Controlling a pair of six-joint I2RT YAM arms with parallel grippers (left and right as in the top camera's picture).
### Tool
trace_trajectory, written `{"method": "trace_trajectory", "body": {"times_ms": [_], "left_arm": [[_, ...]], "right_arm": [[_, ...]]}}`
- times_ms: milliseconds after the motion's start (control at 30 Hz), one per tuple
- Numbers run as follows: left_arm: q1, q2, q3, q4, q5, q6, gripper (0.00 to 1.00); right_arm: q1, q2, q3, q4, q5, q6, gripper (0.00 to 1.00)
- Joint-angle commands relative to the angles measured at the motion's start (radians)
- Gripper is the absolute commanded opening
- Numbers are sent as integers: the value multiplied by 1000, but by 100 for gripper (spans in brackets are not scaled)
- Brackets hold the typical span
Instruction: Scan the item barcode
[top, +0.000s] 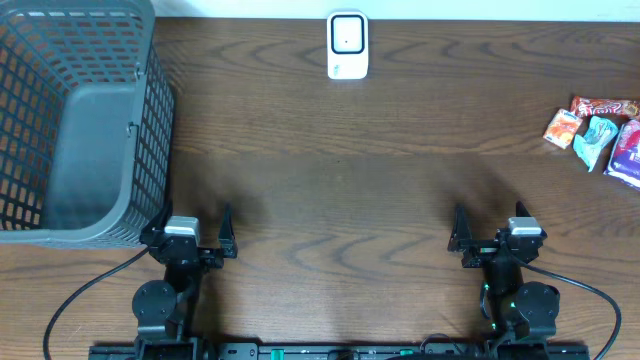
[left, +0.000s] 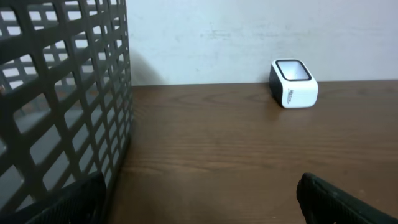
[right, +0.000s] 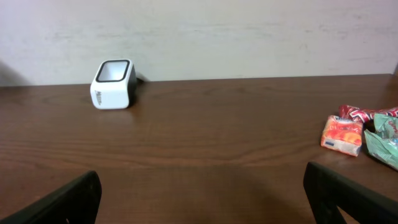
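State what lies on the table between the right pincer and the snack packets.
Only bare wooden tabletop lies between the right pincer and the snack packets; the overhead view shows it.

Dark wood-grain table (top: 340, 180) against a plain off-white wall (right: 249, 37)

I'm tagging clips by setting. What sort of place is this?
Likely a mock checkout set up on a wooden table: a white barcode scanner, a few snack packets, and a grey mesh basket.
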Motion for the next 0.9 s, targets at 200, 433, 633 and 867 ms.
{"method": "trace_trajectory", "body": {"times_ms": [200,433,633,867], "left_arm": [[48,-9,-8,-54,18,-50,98],[46,-9,-8,-54,18,-50,98],[21,-9,-8,-54,18,-50,98],[20,-9,-8,-51,23,-50,98]], "right_arm": [[2,-6,-5,0,-2,16,99],[2,-6,-4,0,-2,16,99],[2,-6,-4,0,-2,16,99],[2,-6,-5,0,-2,16,99]]}}
